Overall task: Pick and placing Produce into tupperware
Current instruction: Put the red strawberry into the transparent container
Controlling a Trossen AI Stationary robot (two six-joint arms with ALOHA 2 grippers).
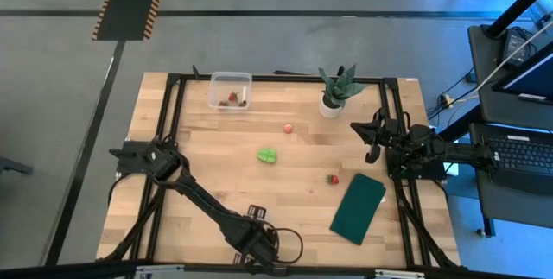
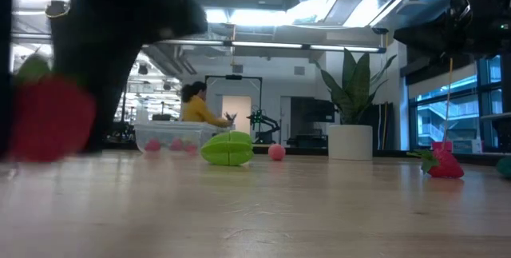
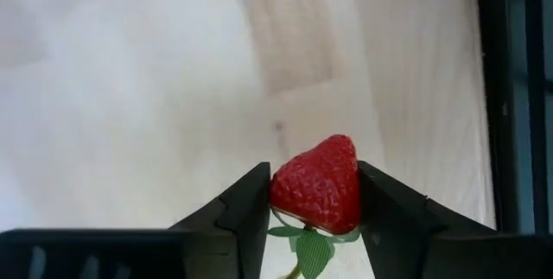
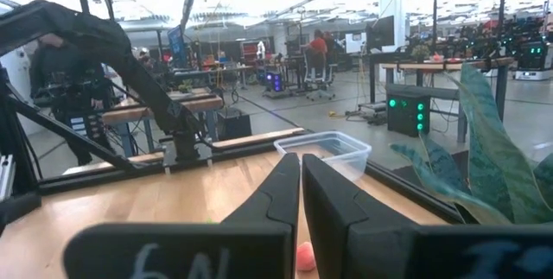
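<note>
Presently left gripper (image 3: 315, 194) at table's 6 o'clock edge pinching strawberry (image 3: 318, 184); right gripper (image 4: 301, 194) at 3 o'clock, jaws pressed together.

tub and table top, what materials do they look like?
Tub: looks like clear, thin plastic; the strawberries inside and the wood beneath show through its walls. Table top: pale wood planks, going by the visible grain and seams, matte finish.

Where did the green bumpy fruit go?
In the high view, the green lumpy piece lies mid-table, left of the pink round fruit and a loose strawberry.
</note>
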